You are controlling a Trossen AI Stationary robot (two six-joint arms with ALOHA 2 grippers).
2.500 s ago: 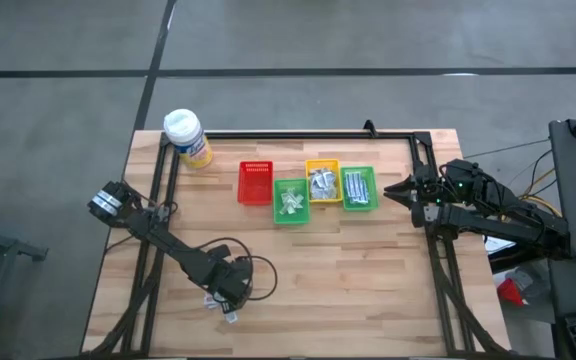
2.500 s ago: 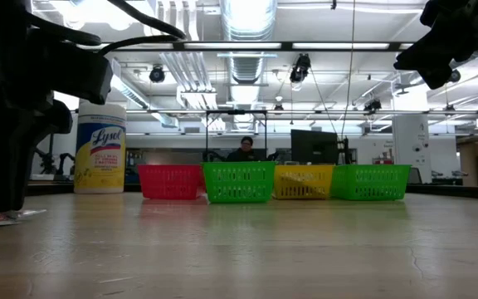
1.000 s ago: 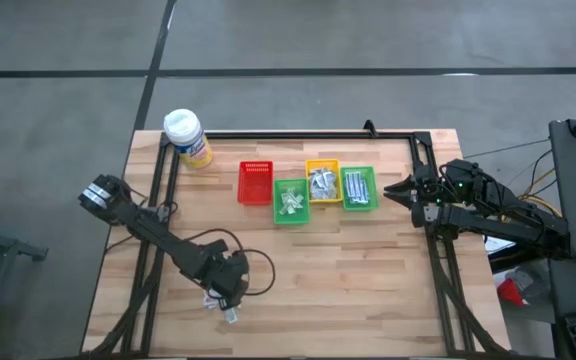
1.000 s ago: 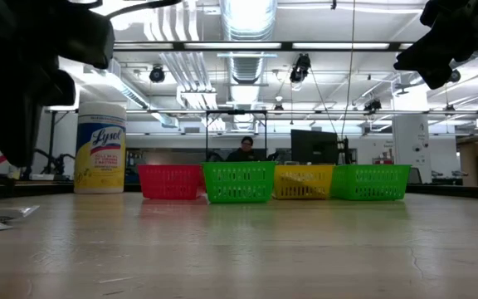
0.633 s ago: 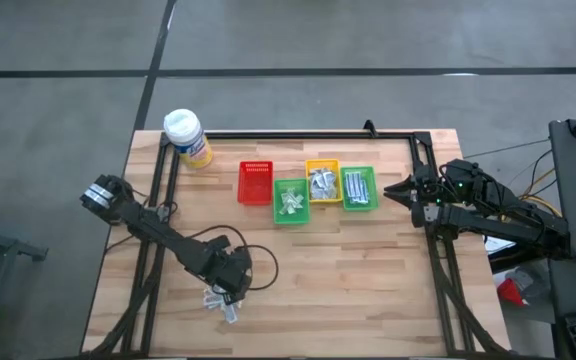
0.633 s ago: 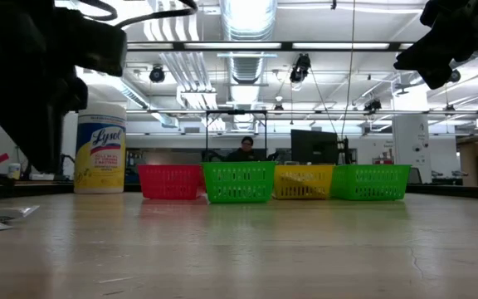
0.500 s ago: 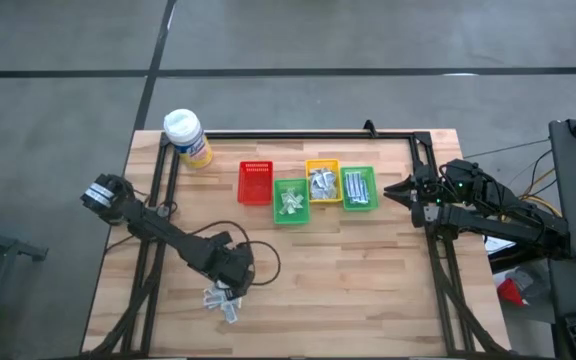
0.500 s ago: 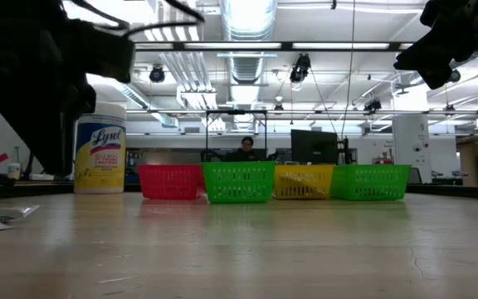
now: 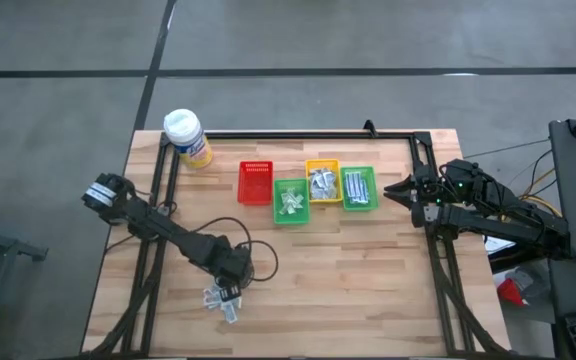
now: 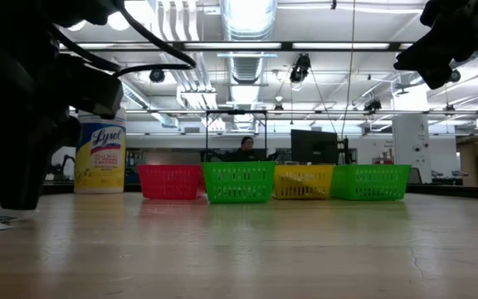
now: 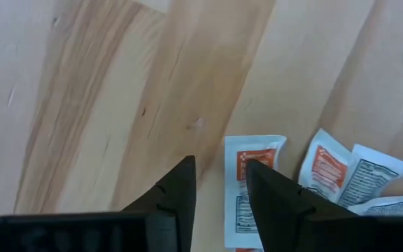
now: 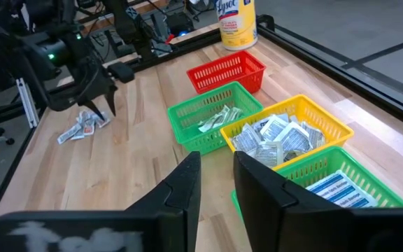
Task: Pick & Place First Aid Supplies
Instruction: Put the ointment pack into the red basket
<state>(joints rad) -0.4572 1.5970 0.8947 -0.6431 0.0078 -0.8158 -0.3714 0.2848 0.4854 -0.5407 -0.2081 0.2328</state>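
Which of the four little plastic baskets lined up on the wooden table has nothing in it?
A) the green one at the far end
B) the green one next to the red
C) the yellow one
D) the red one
D: the red plastic basket shows only its bare mesh floor, while the other three hold packets.

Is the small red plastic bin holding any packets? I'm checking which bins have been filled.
No: the small red plastic bin shows only its bare mesh floor, while the neighbouring green bin holds packets.
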